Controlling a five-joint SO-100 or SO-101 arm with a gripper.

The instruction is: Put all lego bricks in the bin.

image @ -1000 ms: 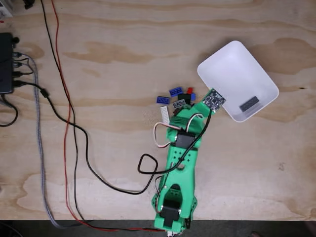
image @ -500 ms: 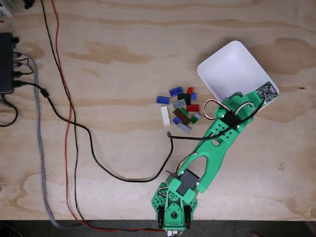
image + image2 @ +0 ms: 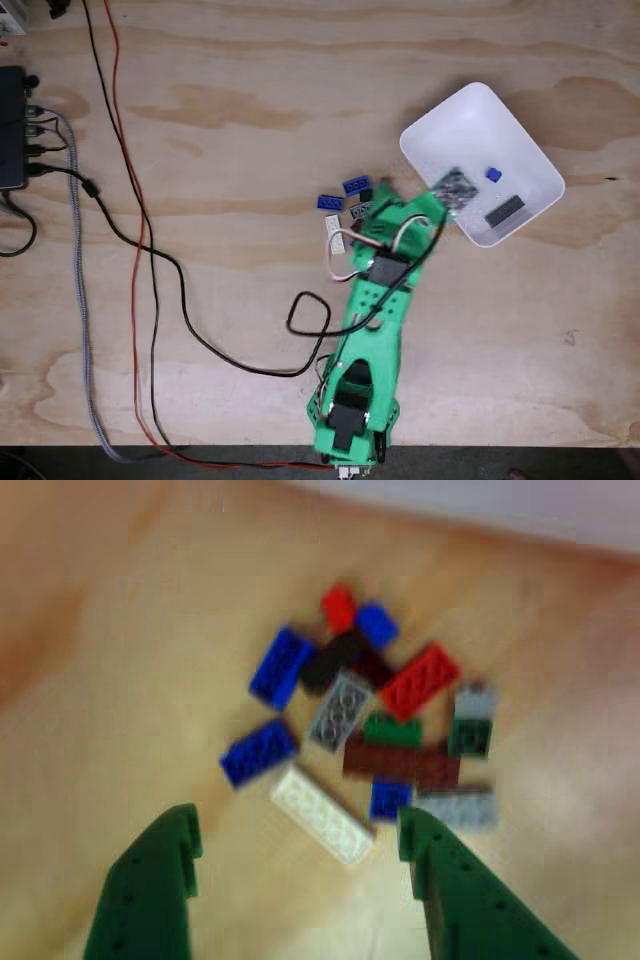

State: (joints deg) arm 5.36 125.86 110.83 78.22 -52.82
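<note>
In the other view my gripper (image 3: 298,832) is open, its two dark green fingers (image 3: 150,890) apart and empty, just short of the lego bricks. The pile holds a white plate (image 3: 322,813), four blue bricks (image 3: 258,752), a grey one (image 3: 341,710), a red one (image 3: 420,680), plus brown, green and black pieces. In the fixed view the green arm (image 3: 375,300) covers the pile's right half; blue bricks (image 3: 355,185) and the white plate (image 3: 334,232) show to its left. The white bin (image 3: 450,125) holds a small blue brick (image 3: 492,174) and a dark grey brick (image 3: 505,211).
In the fixed view, black and red cables (image 3: 150,280) run down the left of the plywood table, and a black loop (image 3: 305,315) lies beside the arm. A black box (image 3: 12,130) sits at the left edge. The arm's circuit board (image 3: 455,188) overhangs the bin's near rim.
The arm swung right over the bin half a second ago and has come back over the pile. A small blue brick now lies in the bin.
</note>
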